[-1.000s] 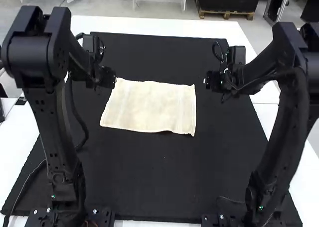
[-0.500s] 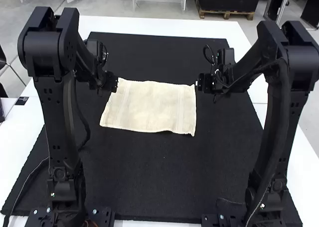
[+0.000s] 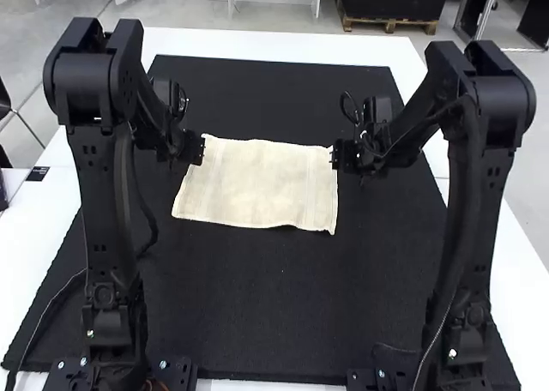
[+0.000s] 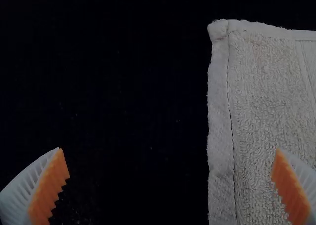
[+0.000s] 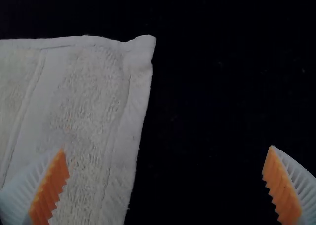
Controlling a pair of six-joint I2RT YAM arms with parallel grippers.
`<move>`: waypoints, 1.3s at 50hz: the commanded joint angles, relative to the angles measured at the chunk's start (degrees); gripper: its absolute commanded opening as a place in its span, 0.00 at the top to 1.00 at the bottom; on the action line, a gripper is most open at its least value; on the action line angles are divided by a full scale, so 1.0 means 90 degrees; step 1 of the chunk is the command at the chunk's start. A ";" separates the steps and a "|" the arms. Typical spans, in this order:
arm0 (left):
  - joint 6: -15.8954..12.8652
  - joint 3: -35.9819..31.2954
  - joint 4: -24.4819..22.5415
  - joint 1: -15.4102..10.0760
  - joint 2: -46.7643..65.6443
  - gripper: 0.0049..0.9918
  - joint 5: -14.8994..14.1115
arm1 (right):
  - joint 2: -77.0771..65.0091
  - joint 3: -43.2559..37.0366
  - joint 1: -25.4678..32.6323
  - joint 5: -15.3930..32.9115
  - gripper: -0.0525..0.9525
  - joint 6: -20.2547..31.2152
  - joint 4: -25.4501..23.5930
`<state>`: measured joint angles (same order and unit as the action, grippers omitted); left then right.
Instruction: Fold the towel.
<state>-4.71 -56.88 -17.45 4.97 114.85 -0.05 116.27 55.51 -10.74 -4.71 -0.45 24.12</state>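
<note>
- Cream terry towel (image 3: 257, 183), spread out (near edge slightly wavy).
- Left gripper (image 3: 202, 149): fingers apart, by its far-left corner.
- Right gripper (image 3: 334, 156): also apart, by the far-right.

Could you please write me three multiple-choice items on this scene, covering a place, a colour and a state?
1. Which part of the towel is the right gripper by?
A. Its near left corner
B. Its far right corner
C. Its middle

2. What colour are the pads on the left gripper's fingers?
A. Orange
B. Green
C. Blue

3. How does the towel lie?
A. Rolled up
B. Bunched in a heap
C. Spread out flat

Key:
1. B: the high view shows the gripper at that corner.
2. A: the left wrist view shows orange, ribbed pads.
3. C: the high view shows it laid out broad and flat on the black mat.
</note>
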 commanded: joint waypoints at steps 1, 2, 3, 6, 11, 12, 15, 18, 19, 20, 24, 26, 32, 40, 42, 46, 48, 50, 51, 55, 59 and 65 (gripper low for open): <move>-0.0043 -0.0184 -0.0131 0.0004 0.0110 0.03 -0.0062 | 0.0138 0.0229 -0.0066 -0.0082 0.04 -0.0067 0.0074; -0.0043 -0.0193 -0.0151 -0.0006 0.0130 0.03 -0.0062 | 0.0158 0.0239 -0.0066 -0.0082 0.04 -0.0067 0.0084; -0.0043 -0.0213 -0.0190 0.0004 0.0149 0.03 -0.0062 | 0.0177 0.0249 -0.0066 -0.0092 0.04 -0.0067 0.0094; -0.0043 -0.0242 -0.0239 -0.0006 0.0218 0.03 -0.0062 | 0.0236 0.0288 -0.0066 -0.0102 0.04 -0.0067 0.0094; -0.0043 -0.0379 -0.0239 -0.0006 0.0384 0.03 -0.0062 | 0.0314 0.0356 -0.0105 -0.0111 0.04 -0.0067 0.0113; -0.0043 -0.0418 -0.0229 -0.0006 0.0433 0.03 -0.0062 | 0.0343 0.0376 -0.0115 -0.0111 0.04 -0.0067 0.0113; -0.0043 -0.0525 -0.0219 -0.0006 0.0530 0.03 -0.0062 | 0.0411 0.0434 -0.0154 -0.0111 0.04 -0.0067 0.0113; -0.0043 -0.0633 -0.0209 0.0014 0.0608 0.03 -0.0062 | 0.0480 0.0493 -0.0174 -0.0111 0.04 -0.0067 0.0123; -0.0043 -0.0662 -0.0199 0.0014 0.0628 0.03 -0.0062 | 0.0499 0.0512 -0.0174 -0.0111 0.04 -0.0067 0.0123; -0.0043 -0.0682 -0.0180 0.0004 0.0647 0.03 -0.0062 | 0.0519 0.0522 -0.0183 -0.0111 0.04 -0.0067 0.0123; -0.0043 -0.0779 -0.0112 -0.0015 0.0706 0.03 -0.0062 | 0.0597 0.0591 -0.0193 -0.0111 0.04 -0.0067 0.0123; -0.0043 -0.0799 -0.0112 -0.0006 0.0726 0.03 -0.0062 | 0.0646 0.0630 -0.0193 -0.0111 0.04 -0.0067 0.0123; -0.0033 -0.0848 -0.0112 -0.0015 0.0765 0.03 -0.0062 | 0.0773 0.0717 -0.0203 -0.0111 0.04 -0.0067 0.0123; -0.0033 -0.0936 0.0103 0.0024 0.0892 0.04 -0.0062 | 0.0900 0.0776 -0.0203 -0.0150 0.04 -0.0106 0.0123; -0.0043 -0.0955 0.0211 0.0033 0.0940 0.04 -0.0072 | 0.0919 0.0796 -0.0203 -0.0238 0.04 -0.0214 0.0113; -0.0033 -0.0994 0.0357 0.0033 0.1009 0.04 -0.0072 | 0.0978 0.0835 -0.0203 -0.0316 0.04 -0.0312 0.0074; -0.0024 -0.0994 0.0396 0.0033 0.1028 0.07 -0.0082 | 0.0988 0.0844 -0.0203 -0.0316 0.06 -0.0360 0.0064; -0.0024 -0.0975 0.0406 0.0043 0.1038 0.13 -0.0101 | 0.0988 0.0835 -0.0203 -0.0316 0.13 -0.0370 0.0064; -0.0014 -0.0975 0.0406 0.0043 0.1058 0.16 -0.0101 | 0.0988 0.0835 -0.0203 -0.0316 0.19 -0.0370 0.0064; 0.0006 -0.0955 0.0416 0.0033 0.1077 0.39 -0.0199 | 0.0988 0.0825 -0.0213 -0.0600 0.72 -0.0321 0.0054; 0.0006 -0.0887 0.0299 0.0033 0.1077 0.81 -0.0297 | 0.0997 0.0815 -0.0222 -0.0824 0.92 -0.0321 0.0054; 0.0006 -0.0750 0.0064 -0.0006 0.1038 0.98 -0.0306 | 0.0997 0.0825 -0.0203 -0.0815 0.94 -0.0302 0.0025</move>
<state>-4.47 -64.82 -16.19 4.49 123.11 -3.42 124.11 62.50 -11.92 -8.45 -2.79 24.99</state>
